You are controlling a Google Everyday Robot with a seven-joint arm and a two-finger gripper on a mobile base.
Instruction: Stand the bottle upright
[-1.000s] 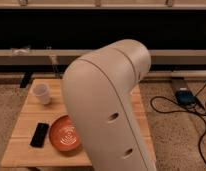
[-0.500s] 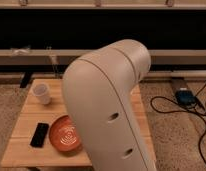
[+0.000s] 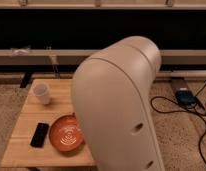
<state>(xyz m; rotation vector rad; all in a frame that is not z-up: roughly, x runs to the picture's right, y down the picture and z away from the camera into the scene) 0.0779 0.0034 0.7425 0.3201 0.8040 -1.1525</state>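
Note:
The bottle is out of view, hidden behind my arm or outside the frame. My large beige arm (image 3: 118, 107) fills the middle of the camera view and covers the right part of the wooden table (image 3: 26, 117). My gripper is not in view.
On the table stand a white cup (image 3: 42, 93) at the back left, a black phone (image 3: 39, 134) at the front left and an orange plate (image 3: 67, 135) beside it. A blue box (image 3: 186, 97) with black cables (image 3: 198, 125) lies on the floor to the right.

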